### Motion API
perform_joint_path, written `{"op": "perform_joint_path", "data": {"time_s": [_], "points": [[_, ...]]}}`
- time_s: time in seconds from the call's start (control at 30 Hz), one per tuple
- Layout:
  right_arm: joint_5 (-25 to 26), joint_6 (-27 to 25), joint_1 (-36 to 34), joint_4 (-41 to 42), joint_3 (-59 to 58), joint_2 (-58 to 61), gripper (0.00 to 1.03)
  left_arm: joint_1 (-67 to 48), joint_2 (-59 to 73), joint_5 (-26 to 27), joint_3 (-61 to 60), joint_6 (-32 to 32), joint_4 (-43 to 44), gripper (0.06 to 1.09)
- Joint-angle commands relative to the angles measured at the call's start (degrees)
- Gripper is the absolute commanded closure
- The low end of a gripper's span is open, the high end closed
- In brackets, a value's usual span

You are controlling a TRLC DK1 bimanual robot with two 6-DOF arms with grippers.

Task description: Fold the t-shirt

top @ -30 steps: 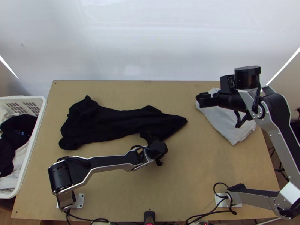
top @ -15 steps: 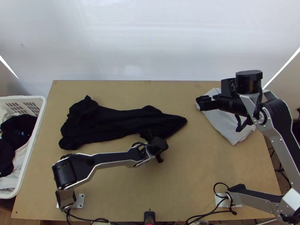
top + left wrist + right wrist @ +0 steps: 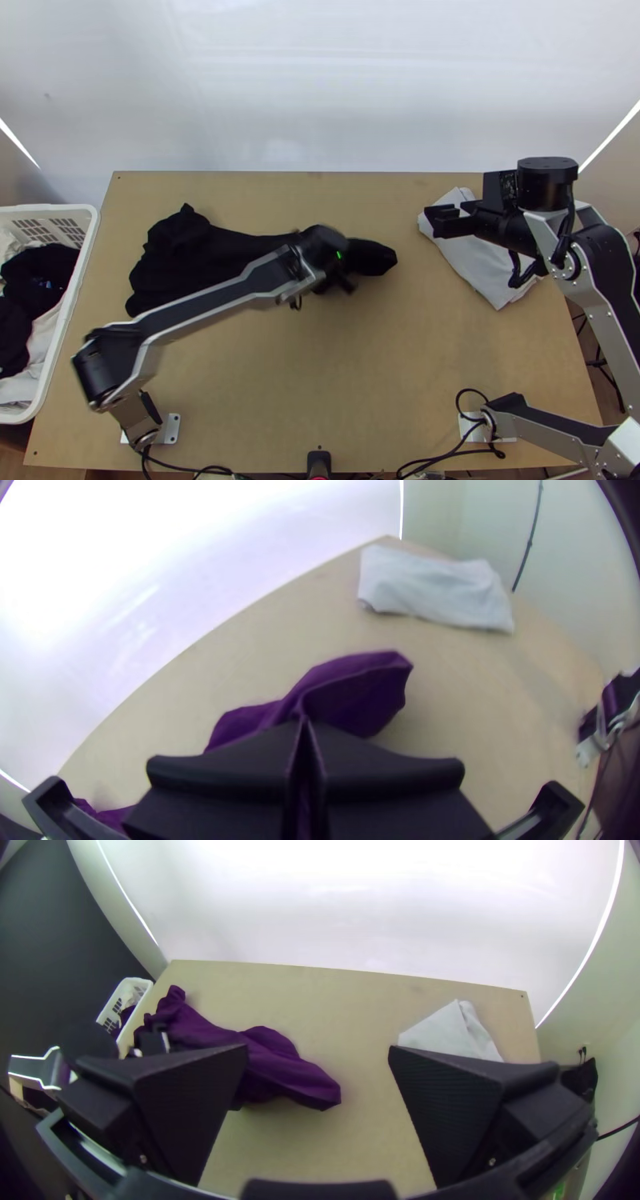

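The table bears the t-shirt — pinched in the left tool.

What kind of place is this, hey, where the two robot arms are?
Probably a robotics workspace set up for practising laundry folding: two arms are mounted at a wooden table, a dark garment lies bunched there, and a white plastic basket of clothes stands beside it.

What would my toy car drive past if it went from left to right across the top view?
White laundry basket → black t-shirt → white cloth
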Motion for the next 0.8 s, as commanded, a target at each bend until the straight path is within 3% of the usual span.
{"op": "perform_joint_path", "data": {"time_s": [0.0,0.1,0.27,0.47,0.63,0.77], "points": [[0.0,1.4,-0.8,1.4,2.3,2.7,0.05,2.2,-9.0,2.8,14.2,-11.2,-18.0,1.05],[0.0,1.8,-0.6,1.4,4.4,4.7,0.05,1.3,-12.9,3.3,14.4,-11.4,-23.1,1.05],[0.0,4.5,0.2,1.8,8.6,9.9,0.05,2.3,-23.1,14.8,4.9,-14.4,-30.2,1.05],[-2.6,10.6,2.4,0.0,20.0,23.8,0.1,0.8,-35.5,15.2,-12.8,-11.6,-30.1,1.05],[-9.1,11.5,4.7,-13.6,44.3,42.9,0.09,-0.2,-40.2,15.4,-17.0,-11.9,-30.1,1.05],[-13.8,13.4,7.3,-11.0,48.5,48.8,0.09,-0.9,-42.9,15.8,-19.4,-12.0,-30.2,1.05]]}}
